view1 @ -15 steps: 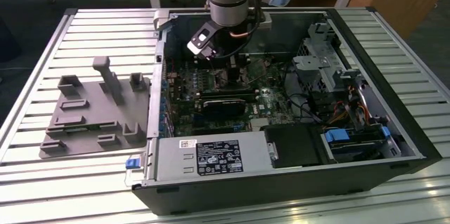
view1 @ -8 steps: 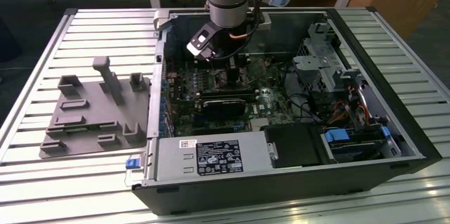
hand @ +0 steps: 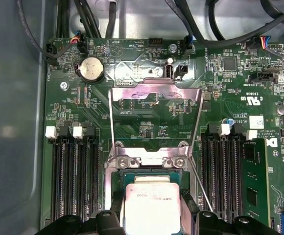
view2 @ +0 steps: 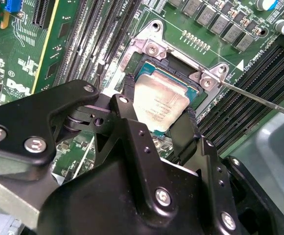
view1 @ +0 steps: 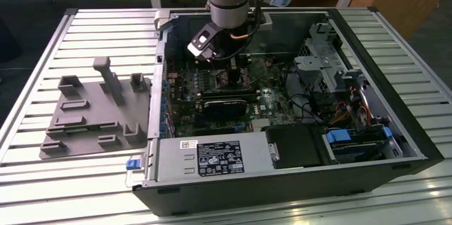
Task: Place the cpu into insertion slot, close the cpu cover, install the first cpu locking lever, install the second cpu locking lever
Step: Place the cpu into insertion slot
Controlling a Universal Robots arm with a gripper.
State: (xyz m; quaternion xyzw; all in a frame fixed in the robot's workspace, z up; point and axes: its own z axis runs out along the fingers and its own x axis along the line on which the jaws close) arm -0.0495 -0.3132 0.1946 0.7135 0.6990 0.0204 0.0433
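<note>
My gripper [view2: 159, 117] is down inside the open computer case [view1: 282, 182], over the green motherboard. Its two black fingers [view2: 127, 105] press against opposite edges of the cpu [view2: 161, 103], a pale silver square chip. The cpu [hand: 152, 205] sits level in or just over the insertion slot [view2: 174, 61], whose black rim shows around it. In the first wrist view the cpu cover [hand: 154, 93], a silver frame with a square window, is swung open and lies back on the board beyond the slot. Thin metal locking levers [hand: 111, 127] [view2: 259, 100] stand released at both sides.
Black memory slots [hand: 76, 176] flank the socket. In the exterior view a black graphics card [view1: 226, 106] lies just in front of the arm [view1: 229, 2], drive cages [view1: 332, 66] are at the right, and a grey fixture tray [view1: 92, 114] rests on the slatted table.
</note>
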